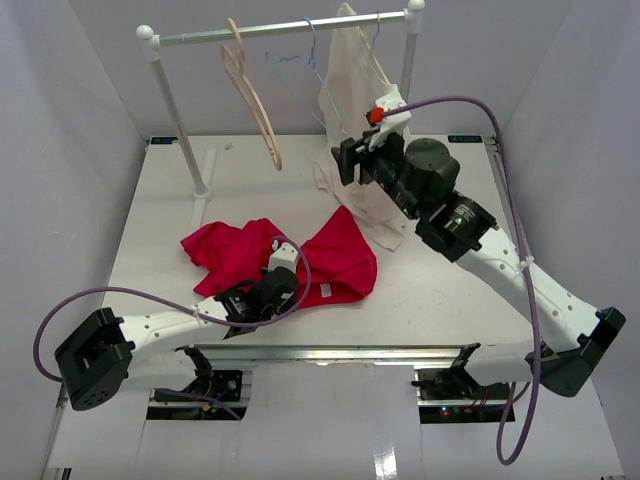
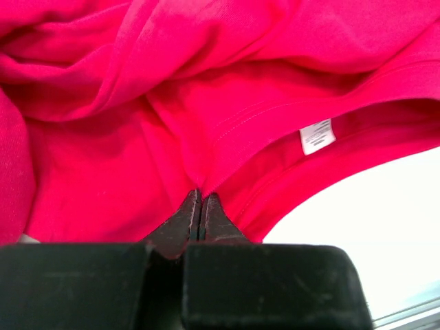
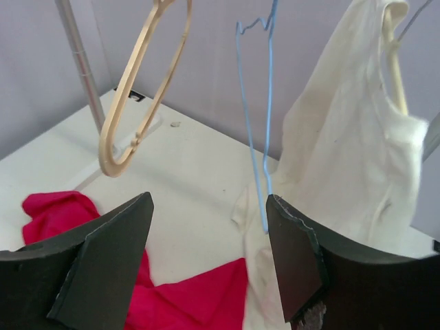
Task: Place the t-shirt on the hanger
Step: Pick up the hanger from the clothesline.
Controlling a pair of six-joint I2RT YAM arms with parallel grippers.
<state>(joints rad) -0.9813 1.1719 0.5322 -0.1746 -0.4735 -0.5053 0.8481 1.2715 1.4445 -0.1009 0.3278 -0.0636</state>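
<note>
The red t-shirt (image 1: 335, 255) lies crumpled on the table, its white label (image 2: 317, 136) showing at the neck. My left gripper (image 1: 283, 288) is low at the shirt's near edge, and its jaws (image 2: 199, 197) are shut on a fold of the red cloth (image 2: 137, 158). The light-blue wire hanger (image 1: 300, 80) hangs from the rail. My right gripper (image 1: 345, 160) is raised beside it and stands open (image 3: 208, 206). The hanger's lower end (image 3: 264, 206) hangs just inside the right finger (image 3: 295, 261), with no grip on it.
A pale wooden hanger (image 1: 250, 95) and a cream-white garment (image 1: 355, 110) on its own hanger share the rail (image 1: 200, 37). The garment's hem drapes onto the white table (image 1: 430, 290) by the red shirt. The rack's posts stand at the table's back.
</note>
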